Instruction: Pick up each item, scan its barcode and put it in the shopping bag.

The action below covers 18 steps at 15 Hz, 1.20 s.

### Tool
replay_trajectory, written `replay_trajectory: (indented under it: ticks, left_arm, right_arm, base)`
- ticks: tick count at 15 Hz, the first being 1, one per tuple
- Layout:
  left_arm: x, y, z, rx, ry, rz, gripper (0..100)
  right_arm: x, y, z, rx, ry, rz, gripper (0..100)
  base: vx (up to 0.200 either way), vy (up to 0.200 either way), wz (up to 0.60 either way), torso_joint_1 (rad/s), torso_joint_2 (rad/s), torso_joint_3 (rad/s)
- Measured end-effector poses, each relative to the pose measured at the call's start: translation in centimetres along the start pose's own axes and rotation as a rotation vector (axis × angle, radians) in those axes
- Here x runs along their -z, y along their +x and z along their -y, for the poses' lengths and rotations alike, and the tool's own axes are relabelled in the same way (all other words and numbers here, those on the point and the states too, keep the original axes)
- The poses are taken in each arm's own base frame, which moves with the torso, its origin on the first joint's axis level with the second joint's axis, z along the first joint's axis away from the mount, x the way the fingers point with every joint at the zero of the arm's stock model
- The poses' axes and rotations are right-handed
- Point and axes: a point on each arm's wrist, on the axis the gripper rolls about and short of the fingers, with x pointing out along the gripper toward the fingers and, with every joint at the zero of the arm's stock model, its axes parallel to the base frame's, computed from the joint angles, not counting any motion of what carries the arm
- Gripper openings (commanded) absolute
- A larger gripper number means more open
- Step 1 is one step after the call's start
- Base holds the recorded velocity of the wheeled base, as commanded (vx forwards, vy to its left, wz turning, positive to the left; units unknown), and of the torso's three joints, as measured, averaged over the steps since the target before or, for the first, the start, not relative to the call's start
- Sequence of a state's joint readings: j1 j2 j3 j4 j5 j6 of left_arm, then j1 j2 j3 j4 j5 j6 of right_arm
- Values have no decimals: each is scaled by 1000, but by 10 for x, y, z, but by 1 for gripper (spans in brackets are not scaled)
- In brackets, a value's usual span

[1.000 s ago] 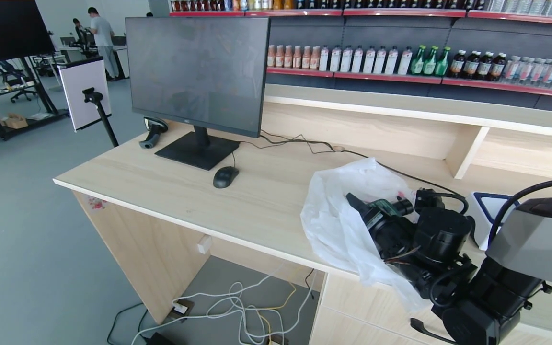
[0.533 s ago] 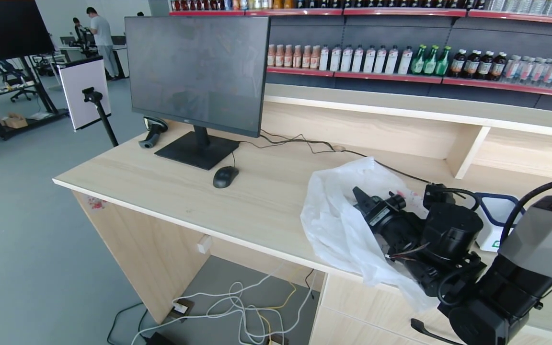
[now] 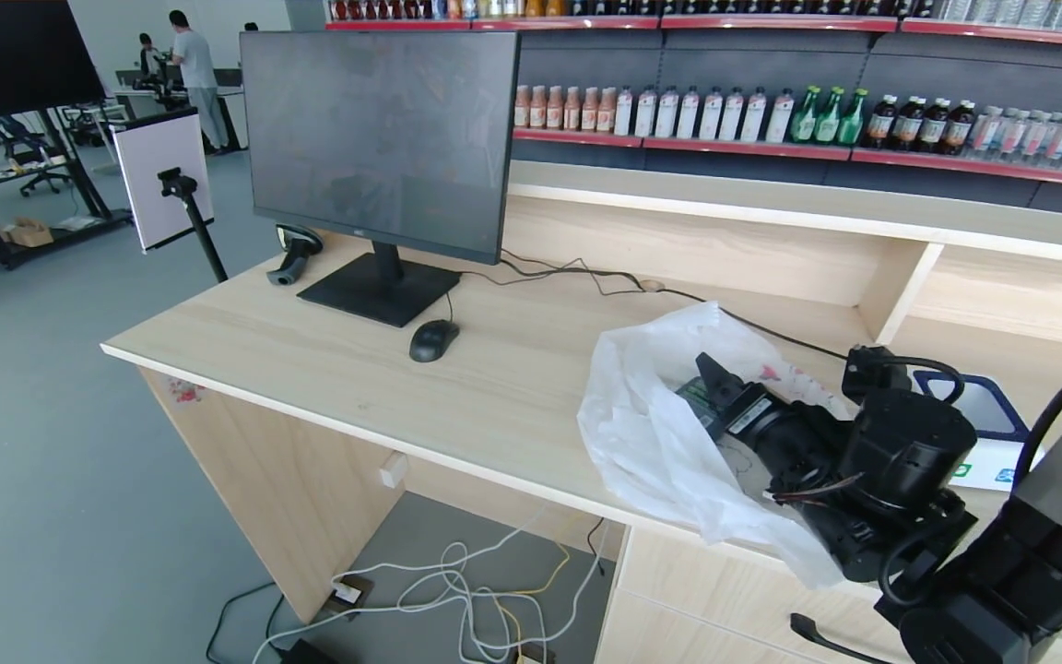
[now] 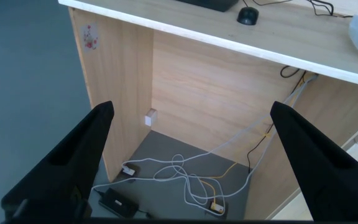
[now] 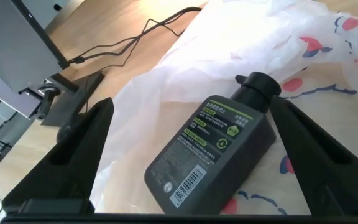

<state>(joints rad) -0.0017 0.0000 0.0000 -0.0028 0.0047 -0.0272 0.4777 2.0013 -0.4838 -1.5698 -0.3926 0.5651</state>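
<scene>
One long wooden counter (image 3: 513,369) carries a dark monitor (image 3: 383,138) at its far left. A white plastic shopping bag (image 3: 651,433) lies open at the near right. The right gripper (image 3: 713,383) sits at the bag's mouth with its fingers spread wide, gripping nothing. A dark bottle (image 5: 213,149) lies on its side inside the bag, between and just beyond those fingers. The left gripper (image 4: 191,107), also spread and empty, is in front of the counter's near edge. A mouse (image 3: 433,340) sits near the monitor's stand.
</scene>
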Motion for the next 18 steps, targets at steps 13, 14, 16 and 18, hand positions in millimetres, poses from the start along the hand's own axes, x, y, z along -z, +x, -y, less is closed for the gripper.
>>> replay_trajectory:
  ticks: [13, 14, 16, 18]
  left_arm:
    - [0, 0, 0, 0, 0, 0, 100]
    - [0, 0, 0, 0, 0, 0, 100]
    - [0, 0, 0, 0, 0, 0, 100]
    - [0, 0, 0, 0, 0, 0, 100]
  right_arm:
    - [-54, -14, -37, -168, -403, 172, 100]
    - [-57, -14, -43, -205, -399, 188, 100]
    - [-61, -14, -54, -317, -443, 200, 100]
    - [-69, -11, -50, -411, -561, 215, 100]
  base:
    - [0, 0, 0, 0, 0, 0]
    - [0, 0, 0, 0, 0, 0]
    - [0, 0, 0, 0, 0, 0]
    - [0, 0, 0, 0, 0, 0]
